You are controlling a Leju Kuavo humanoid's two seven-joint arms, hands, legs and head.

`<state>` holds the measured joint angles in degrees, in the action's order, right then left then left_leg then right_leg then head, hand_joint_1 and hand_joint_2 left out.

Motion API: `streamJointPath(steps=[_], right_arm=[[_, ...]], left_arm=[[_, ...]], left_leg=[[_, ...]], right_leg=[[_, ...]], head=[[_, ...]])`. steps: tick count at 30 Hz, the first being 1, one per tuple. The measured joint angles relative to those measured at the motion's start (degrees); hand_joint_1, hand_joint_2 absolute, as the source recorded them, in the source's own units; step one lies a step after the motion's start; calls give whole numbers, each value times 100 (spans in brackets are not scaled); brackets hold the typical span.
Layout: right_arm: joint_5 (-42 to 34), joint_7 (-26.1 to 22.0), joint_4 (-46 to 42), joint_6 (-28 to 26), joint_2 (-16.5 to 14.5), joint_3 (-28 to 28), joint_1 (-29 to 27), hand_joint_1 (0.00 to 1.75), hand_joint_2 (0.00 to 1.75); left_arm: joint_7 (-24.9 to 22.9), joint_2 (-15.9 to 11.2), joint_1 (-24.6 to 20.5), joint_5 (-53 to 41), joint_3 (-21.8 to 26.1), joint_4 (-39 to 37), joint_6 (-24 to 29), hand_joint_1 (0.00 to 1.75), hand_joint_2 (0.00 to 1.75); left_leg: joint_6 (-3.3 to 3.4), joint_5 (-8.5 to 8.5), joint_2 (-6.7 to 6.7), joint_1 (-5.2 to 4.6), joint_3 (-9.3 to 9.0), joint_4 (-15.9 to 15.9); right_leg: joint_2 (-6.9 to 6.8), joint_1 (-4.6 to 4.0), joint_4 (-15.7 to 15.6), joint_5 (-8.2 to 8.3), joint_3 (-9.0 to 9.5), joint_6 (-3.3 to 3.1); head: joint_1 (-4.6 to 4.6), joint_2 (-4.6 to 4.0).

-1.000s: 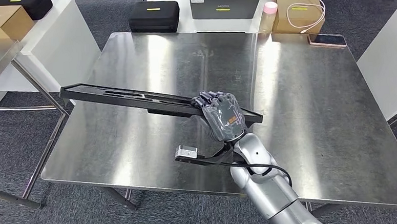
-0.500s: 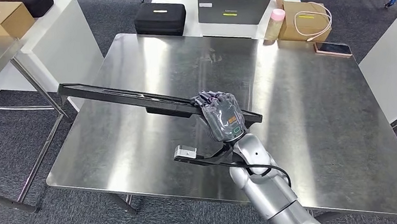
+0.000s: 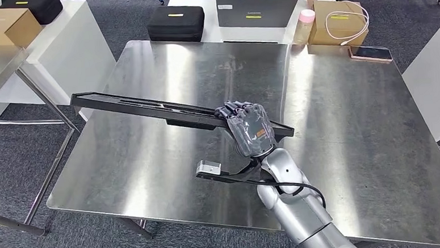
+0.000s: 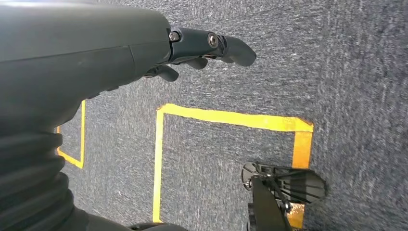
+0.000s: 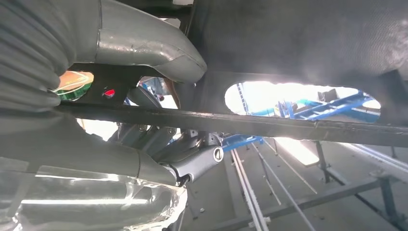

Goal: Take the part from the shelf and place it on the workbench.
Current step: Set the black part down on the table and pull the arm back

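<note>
- Right hand (image 3: 251, 131) grips the long black plastic part (image 3: 149, 109) near one end, fingers wrapped over its top edge (hand is covered in clear film).
- Part is held above the square stainless-steel bench (image 3: 349, 128), clear of the surface; it slants from the hand out toward the bench's left edge, far end reaching past that edge.
- Right wrist view: thick grey thumb (image 5: 144, 41) on one side of the part's slotted black underside (image 5: 298, 43), darker fingers (image 5: 192, 161) on the other. Grip is closed on it.
- Small grey block on a black bracket (image 3: 209, 170) sticks out from the right wrist, hovering over the bench near its front edge.
- Left hand (image 4: 202, 48) hangs over blue-grey carpet with yellow floor tape (image 4: 231, 118); fingers extended and a little apart, holding nothing.
- Beyond the bench's far edge: black zip case (image 3: 176, 23), grey laptop (image 3: 253, 11), pink-capped bottle (image 3: 301, 26), cardboard box with a coiled pink cable on top (image 3: 337, 24).
- Phone (image 3: 370, 53) lies at the bench's far right corner.
- Second cardboard box (image 3: 5, 27) on a white unit to the left, well apart from the bench.
</note>
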<state>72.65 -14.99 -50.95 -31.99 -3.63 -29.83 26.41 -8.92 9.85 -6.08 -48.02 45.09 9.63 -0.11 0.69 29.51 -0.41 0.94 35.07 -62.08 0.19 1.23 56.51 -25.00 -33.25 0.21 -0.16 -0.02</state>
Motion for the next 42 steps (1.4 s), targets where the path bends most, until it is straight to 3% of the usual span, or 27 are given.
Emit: streamJointPath(steps=[2, 3, 4, 5, 8, 10, 13, 20, 37, 42], right_arm=[[21, 30, 2, 24, -9, 1, 2, 175, 175], [96, 126, 21, 111, 17, 9, 24, 175, 175], [193, 354, 97, 281, 86, 41, 122, 175, 175], [249, 686, 285, 468, 231, 115, 319, 175, 175], [72, 1470, 1313, 749, 962, 669, 1351, 175, 175], [12, 1511, 1860, 729, 1304, 1053, 1946, 175, 175], [86, 1560, 2369, 675, 1517, 1288, 2374, 175, 175], [209, 1649, 2820, 656, 1647, 1414, 2421, 175, 175], [413, 1650, 3081, 672, 1750, 1728, 2402, 175, 175], [472, 1606, 3097, 663, 1761, 1774, 2393, 175, 175]], left_arm=[[27, 0, 2, 7, -1, -1, 13, 0, 175], [128, 0, 1, 38, 3, -1, 60, 0, 175], [326, 2, -29, 90, 20, -1, 152, 0, 175], [548, 8, -114, 151, 48, -1, 279, 0, 175], [798, 38, -612, 210, 114, 4, 592, 0, 175], [750, 58, -805, 164, 118, 12, 651, 0, 175], [791, 85, -898, 138, 132, 16, 666, 0, 175], [929, 131, -987, 88, 145, 16, 681, 0, 175], [1107, 168, -987, -65, 167, 16, 666, 0, 175], [1212, 173, -988, -164, 165, 16, 938, 0, 175]], left_leg=[[-53, 340, 10, 17, 386, -756], [-71, 433, 14, 26, 567, -1066], [-76, 408, 17, 30, 672, -1196], [-64, 261, 19, 31, 674, -1096], [14, -391, 13, 22, 286, -10], [41, -523, 35, 1, 130, 365], [57, -531, 119, -55, 115, 387], [181, -512, 110, -150, 125, 381], [191, -509, 103, -153, 130, 380], [191, -509, 104, -148, 130, 380]], right_leg=[[-1, -9, 1, -17, 18, -45], [4, -13, 2, -20, 20, -54], [14, -16, 3, -22, 23, -57], [15, -17, 5, -24, 28, -54], [-104, -44, 13, -40, 34, -3], [-146, -91, 28, -46, 13, 50], [-71, -126, 38, -35, 6, 84], [-83, -99, -6, -31, -1, 175], [-91, -90, -10, -31, -7, 181], [-91, -92, -10, -31, -9, 181]], head=[[-10, -1], [-10, -1], [-22, -1], [-49, -1], [-101, -1], [-63, -1], [-43, 0], [-42, 0], [-45, -1], [-45, -1]])
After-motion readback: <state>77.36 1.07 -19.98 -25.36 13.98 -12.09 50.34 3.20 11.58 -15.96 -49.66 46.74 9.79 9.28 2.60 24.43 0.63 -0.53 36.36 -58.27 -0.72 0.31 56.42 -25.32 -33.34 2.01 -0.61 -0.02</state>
